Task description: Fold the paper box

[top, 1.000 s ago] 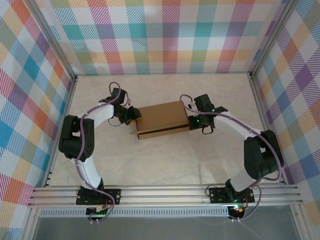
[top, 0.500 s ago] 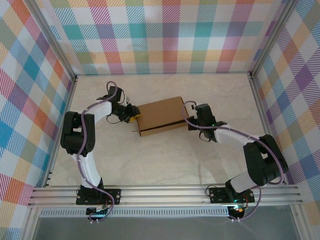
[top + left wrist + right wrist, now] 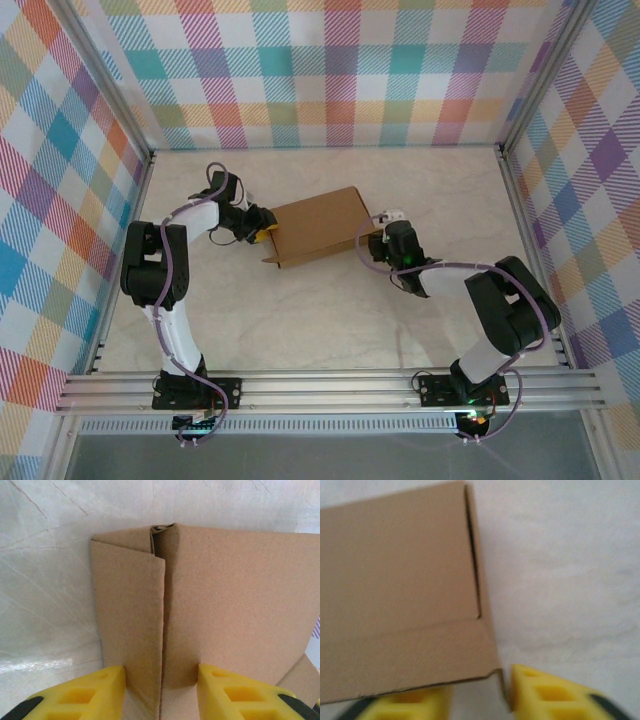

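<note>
The box (image 3: 318, 226) lies skewed on the table (image 3: 330, 330), its left end between the left claw's (image 3: 161, 672) parted jaws; the right claw (image 3: 475, 692) has just let go, jaws apart, so that fold seems done.

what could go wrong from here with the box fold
1. The end flap between the left gripper's fingers does not sit flush with the box. A dark gap runs along it, so it may spring out if let go.
2. The right gripper is open at the box's corner, with one finger partly hidden behind the edge. Pulling away could snag the corner and drag the box.
</note>
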